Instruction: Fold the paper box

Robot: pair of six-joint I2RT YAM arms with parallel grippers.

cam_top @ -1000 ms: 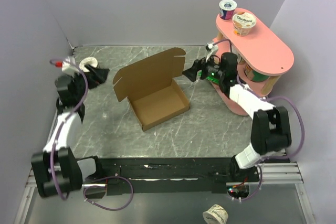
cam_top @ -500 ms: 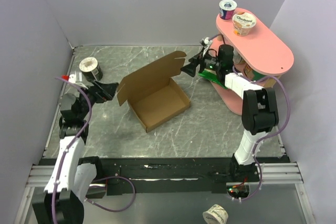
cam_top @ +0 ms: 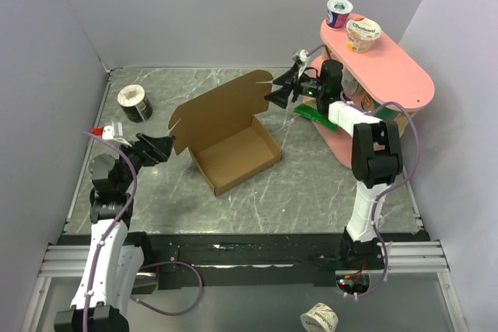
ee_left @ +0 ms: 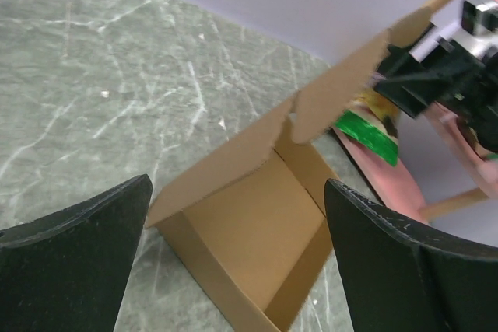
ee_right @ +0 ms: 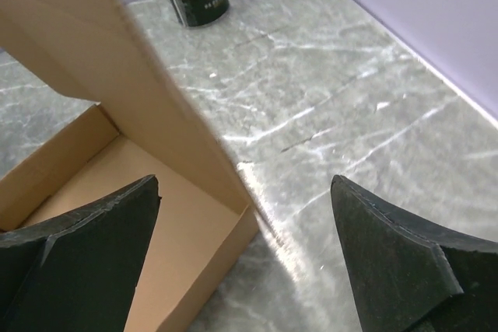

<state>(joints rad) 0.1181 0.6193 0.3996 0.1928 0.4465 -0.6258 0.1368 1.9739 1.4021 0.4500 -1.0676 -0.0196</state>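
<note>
Both pairs of fingers are spread wide and hold nothing. My left fingers (ee_left: 74, 258) hang just off the left end of the paper box (cam_top: 237, 153). My right fingers (ee_right: 405, 246) sit at the far right corner of its raised lid (cam_top: 222, 106). I cannot tell whether either pair touches the cardboard yet.

The box lies near the middle of the grey counter (cam_top: 311, 184). Its shallow tray is flat and open. The lid stands up from the far-left wall and leans away from the tray.

I judge the step in hand is to swing that lid over the tray. To do it well, I should meet the lid's two ends at the same height and press together, so the hinge crease bends straight and does not twist. The small side ears need to fold inward before the lid comes down, or they will catch on the tray walls. The tray is light and could slide on the smooth counter, so I would push down and toward me, not sideways toward the black tin (cam_top: 134, 103) or the pink shelf (cam_top: 389, 75).
</note>
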